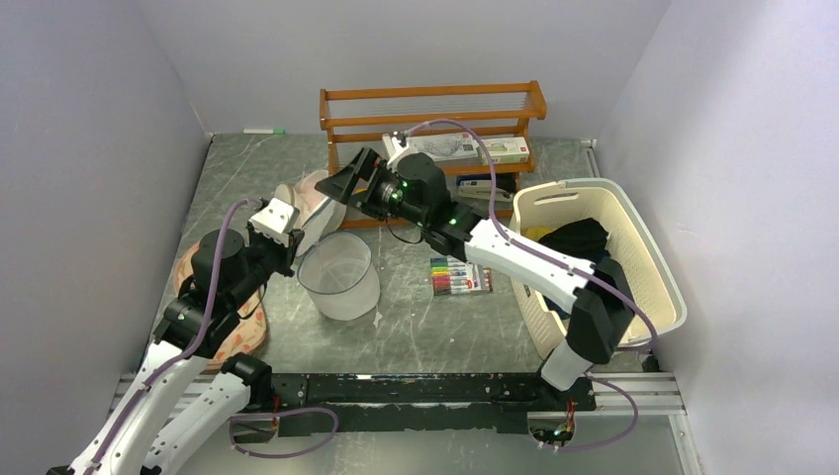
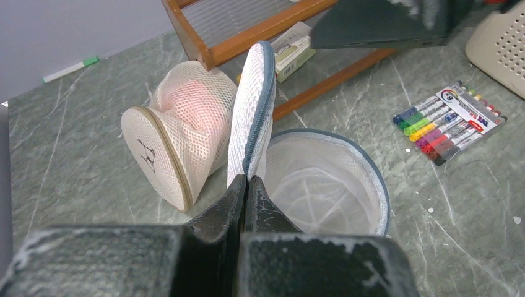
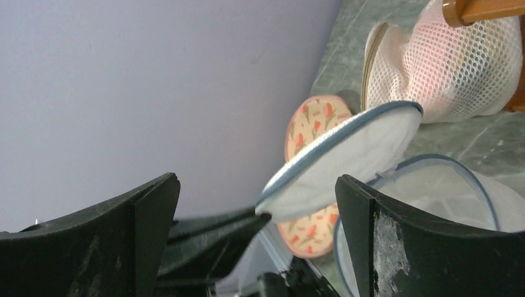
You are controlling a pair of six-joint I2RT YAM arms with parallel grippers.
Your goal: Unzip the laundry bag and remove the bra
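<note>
The laundry bag (image 1: 341, 279) stands open in the middle of the table, and its inside (image 2: 322, 185) looks empty. Its round lid (image 2: 251, 105) with the grey-blue zip rim stands upright. My left gripper (image 2: 249, 184) is shut on the lid's lower rim; it also shows in the top view (image 1: 294, 242). My right gripper (image 1: 348, 184) is open and empty above and behind the bag. In its wrist view (image 3: 257, 210) the lid (image 3: 353, 154) lies between the fingers, apart from them. A mustard-yellow patch, probably the bra (image 1: 537, 234), shows in the basket beside a dark cloth (image 1: 579, 242).
A cream basket (image 1: 648, 252) stands at the right. A pinkish mesh pouch (image 2: 179, 117) lies just left of the lid. A wooden rack (image 1: 432, 104) with boxes stands at the back. A marker pack (image 1: 460, 275) lies right of the bag. A floral pad (image 1: 237, 332) lies under the left arm.
</note>
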